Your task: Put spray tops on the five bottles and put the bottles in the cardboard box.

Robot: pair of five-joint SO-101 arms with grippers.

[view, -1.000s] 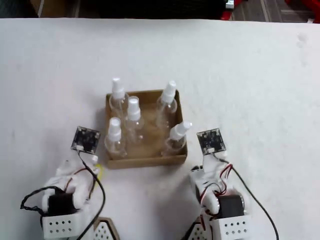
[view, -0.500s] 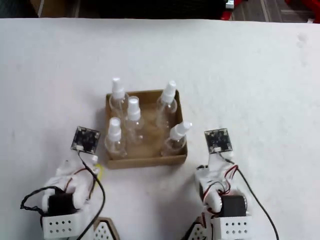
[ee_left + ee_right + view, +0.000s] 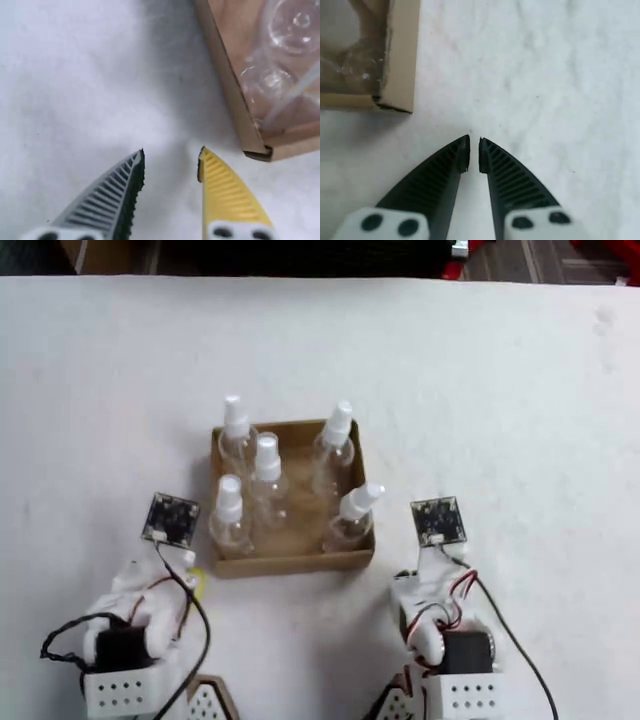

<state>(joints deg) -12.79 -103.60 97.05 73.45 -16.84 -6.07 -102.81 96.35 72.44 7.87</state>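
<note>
The cardboard box [image 3: 292, 562] sits mid-table with several clear bottles standing in it, each with a white spray top. The front right bottle [image 3: 352, 515] leans toward the box's right wall; another bottle [image 3: 267, 472] stands near the middle. My left gripper [image 3: 171, 160] is open and holds nothing, hovering over the cloth just outside a near corner of the box [image 3: 227, 90]. My right gripper [image 3: 474, 152] is shut on nothing, a little way off the other near corner of the box [image 3: 402, 55]. In the high view, the left arm [image 3: 125, 645] and the right arm [image 3: 445, 645] sit near the front edge.
A white cloth [image 3: 500, 390] covers the table, bare on both sides of the box and behind it. The dark floor lies past the far edge.
The right arm has drawn back and shifted slightly right, away from the box. The left arm, the box and the bottles have not moved.
</note>
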